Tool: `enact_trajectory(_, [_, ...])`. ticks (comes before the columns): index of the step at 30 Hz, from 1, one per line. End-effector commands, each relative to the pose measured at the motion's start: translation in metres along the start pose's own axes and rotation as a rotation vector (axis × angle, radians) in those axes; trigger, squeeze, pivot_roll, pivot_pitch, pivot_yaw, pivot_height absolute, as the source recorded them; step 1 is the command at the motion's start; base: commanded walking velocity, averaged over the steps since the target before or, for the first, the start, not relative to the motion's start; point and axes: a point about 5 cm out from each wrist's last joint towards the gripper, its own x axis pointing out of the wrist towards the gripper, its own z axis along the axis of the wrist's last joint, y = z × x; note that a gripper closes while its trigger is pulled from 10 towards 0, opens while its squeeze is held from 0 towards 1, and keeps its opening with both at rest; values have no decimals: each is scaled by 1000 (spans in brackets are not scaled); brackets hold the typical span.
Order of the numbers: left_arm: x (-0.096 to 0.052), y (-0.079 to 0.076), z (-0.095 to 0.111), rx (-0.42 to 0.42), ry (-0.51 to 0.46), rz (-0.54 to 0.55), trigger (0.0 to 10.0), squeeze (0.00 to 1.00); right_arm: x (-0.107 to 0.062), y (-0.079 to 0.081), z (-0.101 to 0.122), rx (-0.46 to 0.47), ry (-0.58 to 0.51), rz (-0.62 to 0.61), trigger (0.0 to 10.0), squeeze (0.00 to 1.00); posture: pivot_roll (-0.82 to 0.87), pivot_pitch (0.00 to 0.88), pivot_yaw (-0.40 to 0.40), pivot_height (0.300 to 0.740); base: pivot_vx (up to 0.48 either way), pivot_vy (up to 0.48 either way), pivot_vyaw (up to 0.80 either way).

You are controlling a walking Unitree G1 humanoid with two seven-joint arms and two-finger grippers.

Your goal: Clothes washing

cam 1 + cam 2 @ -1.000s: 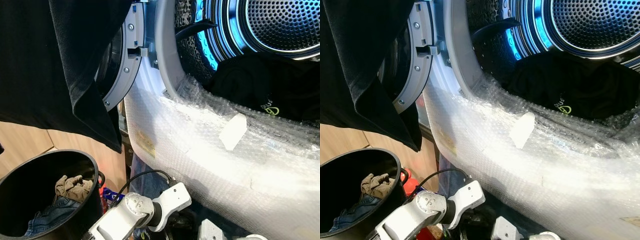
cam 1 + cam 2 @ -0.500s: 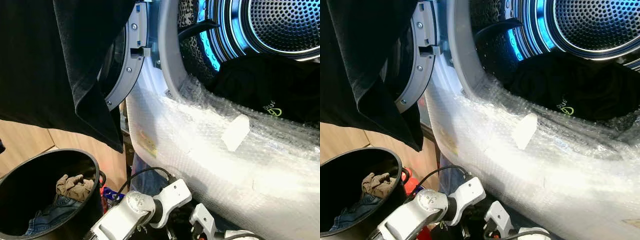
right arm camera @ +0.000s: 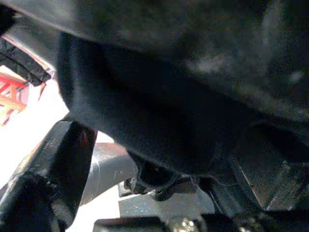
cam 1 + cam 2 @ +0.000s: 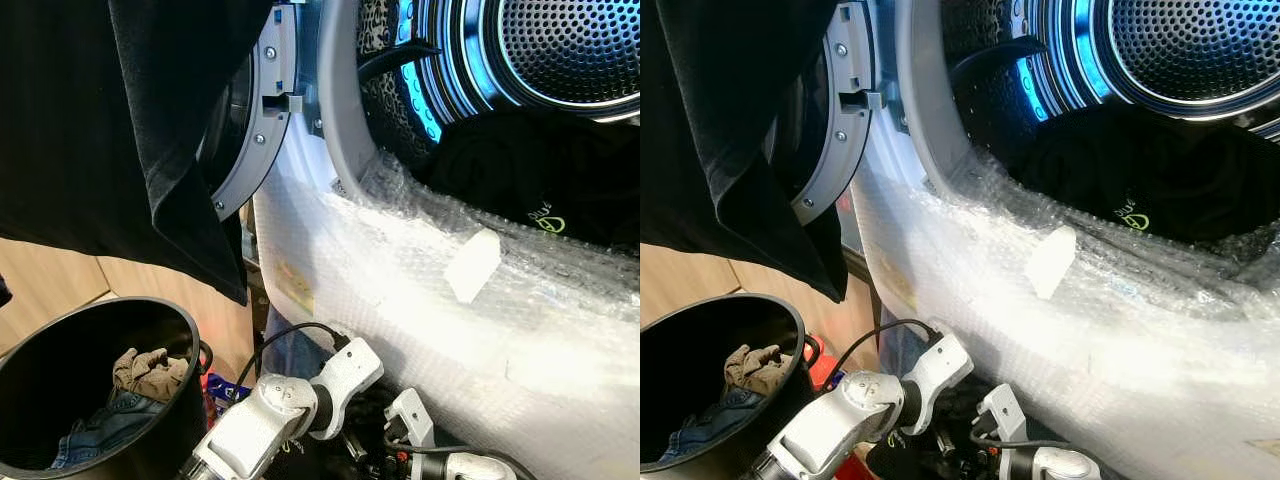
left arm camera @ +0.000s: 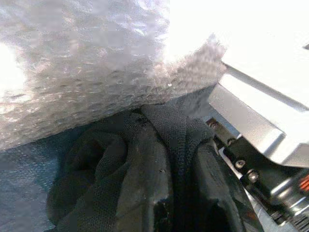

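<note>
The washer's open drum holds a black garment with a green logo. Bubble wrap covers the rim below the opening. Low down in front of the machine, my left arm reaches under the wrap. Its gripper is shut on a dark black garment bunched over the fingers. My right arm lies close beside it. The right gripper is open, with dark cloth hanging over and between its fingers.
A large black garment hangs over the open door at upper left. A black bucket at lower left holds jeans and a tan cloth. Wooden floor shows beside it. A red object sits behind the bucket.
My right arm has come up into view at the bottom, beside the left wrist. The left wrist has lifted and turned slightly toward the machine.
</note>
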Motion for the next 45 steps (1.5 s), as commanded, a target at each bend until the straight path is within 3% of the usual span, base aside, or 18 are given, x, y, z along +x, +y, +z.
enact_trajectory(1, [2, -14, 22, -4, -105, -72, 0, 0, 2, 1, -4, 31, 9, 2, 10000, 0, 50, 19, -82, 740, 0, 0, 0])
enact_trajectory(4, [1, -20, 30, -60, -163, -112, 0, 0, 4, -2, -7, 83, -6, -49, 10000, 0, 49, 21, -78, 740, 0, 0, 0])
enact_trajectory(5, [0, -24, 35, -91, -198, -143, 0, 0, 4, -6, -9, 149, -29, -90, 10000, 0, 46, 22, -76, 740, 0, 0, 0])
enact_trajectory(14, [-1, -25, 37, -112, -206, -146, 0, 0, -2, -11, -20, 260, -80, -135, 10000, 0, 46, 29, -72, 740, 0, 0, 0])
enact_trajectory(15, [-1, -26, 37, -115, -205, -147, 0, 0, -3, -11, -24, 259, -76, -136, 4431, 0, 45, 31, -72, 740, 0, 0, 0])
enact_trajectory(16, [-1, -26, 37, -117, -204, -147, 0, 0, -4, -12, -25, 260, -74, -137, 4431, 0, 45, 31, -72, 740, 0, 0, 0])
enact_trajectory(17, [-2, -26, 37, -117, -203, -147, 0, 0, -6, -12, -27, 258, -71, -139, 0, 0, 46, 31, -72, 740, 0, 0, 0])
enact_trajectory(29, [-1, -29, 37, -118, -195, -164, 0, 0, -25, -20, -39, 206, -51, -117, 0, 0, 46, 27, -73, 740, 0, 0, 0])
enact_trajectory(45, [-2, -32, 37, -114, -187, -179, 0, 0, -29, -12, -50, 187, -40, -58, 0, 0, 42, 28, -65, 740, 0, 0, 0])
